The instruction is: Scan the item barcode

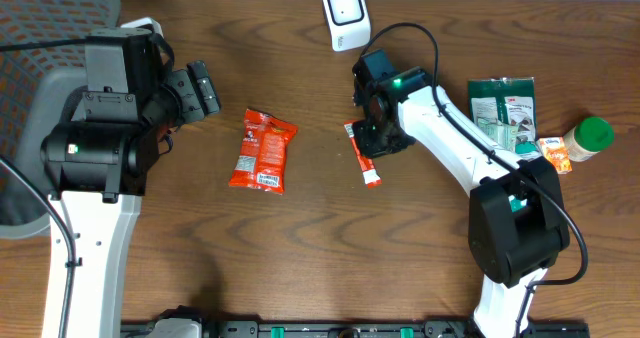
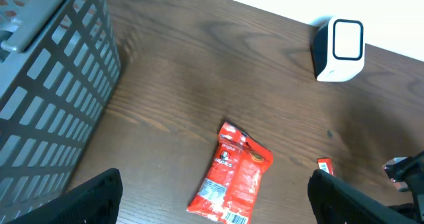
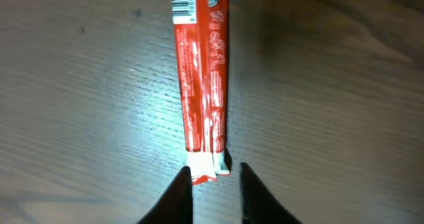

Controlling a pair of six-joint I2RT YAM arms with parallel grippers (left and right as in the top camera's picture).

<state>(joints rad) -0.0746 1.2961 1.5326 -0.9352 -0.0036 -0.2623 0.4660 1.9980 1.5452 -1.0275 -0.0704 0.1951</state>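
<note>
**Red stick sachet at the right claw: no hold yet, barcode far out**

- Left claw (image 1: 200,88): spread wide, empty. A red snack bag (image 1: 265,150) lies flat ahead of it, apart from it.
- Scanner (image 1: 345,15): stands ahead of the right claw, near it, with its window turned towards the sachet.
- Red stick sachet (image 3: 202,71): the task's thing. It lies flat on the table (image 1: 300,258) with its near end at the fingertips (image 3: 180,194) of the right claw (image 3: 217,187). The rest runs out ahead.
- Right claw, state: jaws drawn narrow at that end. They do not yet pinch it. You cannot tell whether they already flank it or are still above it.

Risks, as judged:
- A hold here would take only the thin sealed tip, so the sachet may slip out or swing on the lift.
- A slim, soft stick held by one end is likely to droop, so the code may bend away from the scanner.
- The barcode (image 3: 184,2) sits at the end farthest from the claw and faces up. You will need to turn it towards the scanner, or the scan may miss.

Heading: the long axis runs straight ahead of the claw, in line with it, with the barcode end leading and the plain end at the fingertips.
</note>
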